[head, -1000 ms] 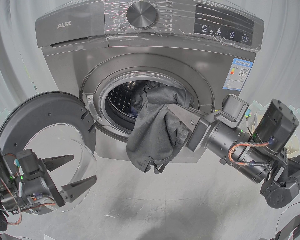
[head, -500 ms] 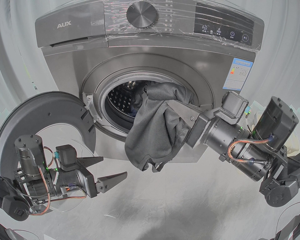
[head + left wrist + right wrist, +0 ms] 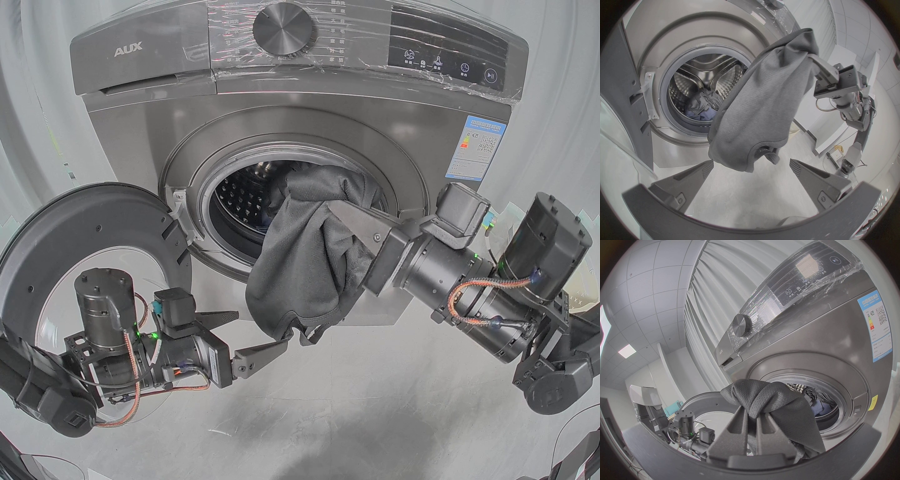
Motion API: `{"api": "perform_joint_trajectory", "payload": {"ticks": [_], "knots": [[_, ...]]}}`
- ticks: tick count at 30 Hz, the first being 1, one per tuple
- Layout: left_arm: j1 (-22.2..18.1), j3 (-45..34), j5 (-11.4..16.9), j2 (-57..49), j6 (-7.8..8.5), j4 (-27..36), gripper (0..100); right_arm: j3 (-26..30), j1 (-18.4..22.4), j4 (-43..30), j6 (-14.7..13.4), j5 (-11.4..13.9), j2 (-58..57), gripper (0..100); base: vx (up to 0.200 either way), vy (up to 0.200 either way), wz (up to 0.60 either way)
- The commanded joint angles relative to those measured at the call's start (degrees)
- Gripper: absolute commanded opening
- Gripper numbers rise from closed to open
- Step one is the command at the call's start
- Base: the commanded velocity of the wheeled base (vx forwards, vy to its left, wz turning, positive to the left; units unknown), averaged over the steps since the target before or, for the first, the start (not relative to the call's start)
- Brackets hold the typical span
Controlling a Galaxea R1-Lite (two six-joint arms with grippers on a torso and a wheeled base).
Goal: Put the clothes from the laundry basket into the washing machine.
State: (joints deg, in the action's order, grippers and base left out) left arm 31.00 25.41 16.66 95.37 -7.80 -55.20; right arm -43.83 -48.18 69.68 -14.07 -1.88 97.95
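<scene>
HEAD VIEW: the right gripper [image 3: 335,208], clamped on a bunched fold of a dark grey garment [image 3: 300,262], holds it at the open mouth of the washing machine [image 3: 300,119], with the cloth drooping below the opening. The left gripper [image 3: 262,330], spread wide and empty, sits just under the hanging hem. LEFT WRIST VIEW: the hem dangles between the spread fingers [image 3: 693,175], and other clothes [image 3: 701,106] lie in the drum. RIGHT WRIST VIEW: the fabric is pinched between fingers pressed together. Limp and light, the knit will likely sag and snag on the opening's edge; gathering the loose hem looks like the soundest second hold.
</scene>
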Motion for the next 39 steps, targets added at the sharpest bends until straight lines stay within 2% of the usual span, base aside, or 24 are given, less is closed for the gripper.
{"api": "perform_joint_trajectory", "payload": {"ticks": [1, 7, 18, 23, 35, 36, 39], "knots": [[-0.4, 1.5, -1.2, 5.6, -0.46, -1.9, 100, -0.2, -0.1, 0.0, 0.0, -0.1, 0.3, 0, 0.0, 0.0, 0.0], [-0.5, 1.8, -1.6, 9.2, -0.37, -4.8, 100, -0.2, -0.3, 0.0, 0.0, -0.1, 0.3, 0, 0.0, 0.0, 0.0], [-0.4, 4.0, -1.8, 12.6, 0.07, -6.5, 100, 0.0, -0.6, 0.0, 0.0, -0.1, 0.2, 0, 0.0, 0.0, 0.0], [-0.6, 6.6, -4.5, 15.2, 0.24, -8.2, 100, -0.1, -0.8, 0.0, 0.0, -0.1, 0.3, 0, 0.0, 0.0, 0.0], [-0.9, 7.2, -6.9, 17.6, 0.77, -15.5, 100, -0.1, -0.8, 0.0, 0.0, 0.0, 0.3, 0, 0.0, 0.0, 0.0], [-0.9, 7.1, -6.9, 17.5, 0.77, -16.3, 0, -0.1, -0.8, 0.0, 0.0, 0.0, 0.3, 0, 0.0, 0.0, 0.0], [-0.8, 6.5, -6.9, 17.0, 0.86, -17.9, 0, 0.1, -0.6, 0.0, 0.0, 0.0, 0.4, 0, 0.0, 0.0, 0.0]]}}
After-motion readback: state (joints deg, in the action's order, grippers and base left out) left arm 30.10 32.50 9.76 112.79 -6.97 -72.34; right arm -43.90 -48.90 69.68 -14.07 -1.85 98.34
